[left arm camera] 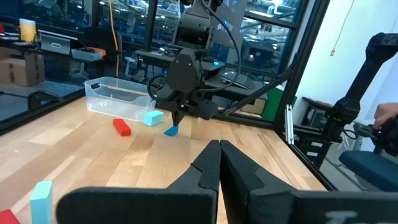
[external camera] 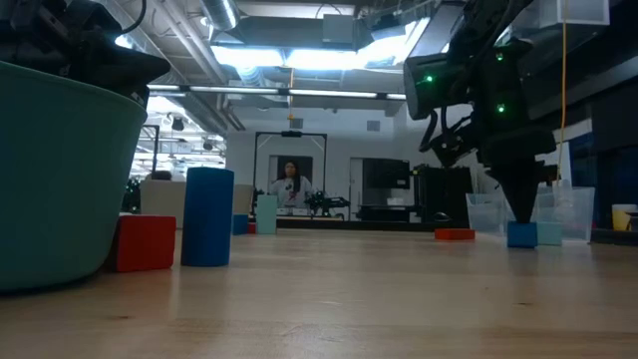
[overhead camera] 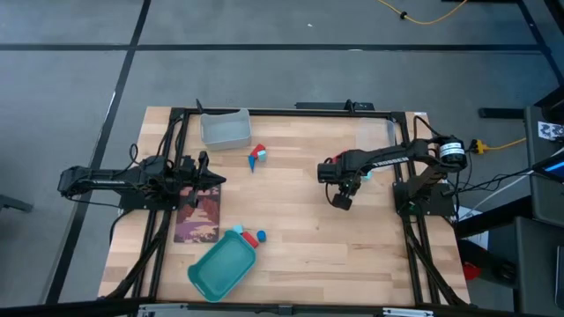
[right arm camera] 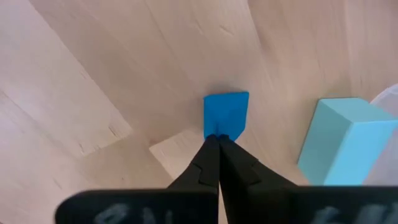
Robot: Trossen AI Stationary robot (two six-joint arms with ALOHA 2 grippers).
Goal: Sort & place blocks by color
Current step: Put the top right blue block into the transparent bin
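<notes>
Table (overhead camera: pixel 300 229), bare wood. Teal tray (overhead camera: pixel 220 269) at its near edge; clear bin (overhead camera: pixel 226 129) at the far edge. Left gripper (left arm camera: pixel 219 163) waits over the table's left side, fingers pressed together, empty. Right gripper (right arm camera: pixel 218 152) toward the table's right side, fingers pinched together, tips at the edge of a blue block (right arm camera: pixel 226 113); no real hold visible. Cyan block (right arm camera: pixel 341 140) just beside. Blocks look light, rigid, smooth; best gripped across flat opposite faces.

Wooden table (overhead camera: pixel 300 229), seen from above | teal tray (overhead camera: pixel 220 269) tilted near the front edge | clear plastic bin (overhead camera: pixel 225 129) at the back, second clear bin (overhead camera: pixel 374 132) toward the back right | dark printed mat (overhead camera: pixel 198 216) on the left | yellow cable (overhead camera: pixel 432 16) on the grey floor beyond.
</notes>
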